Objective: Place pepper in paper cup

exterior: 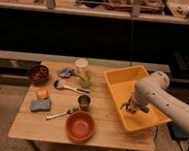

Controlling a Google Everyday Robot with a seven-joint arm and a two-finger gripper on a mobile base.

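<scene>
The pale paper cup stands upright at the back middle of the wooden table. Right in front of it, touching or nearly touching its base, lies a small greenish shape that looks like the pepper. My gripper is far to the right, pointing down inside the yellow bin, well above the bin's floor. Its fingers are shut, and I see a small green thing held between them. The white arm reaches in from the right edge.
Left of the cup are a blue-grey cloth, a dark bowl and a spoon. Nearer the front are a small metal cup, an orange bowl, a second spoon, a blue sponge and an orange item.
</scene>
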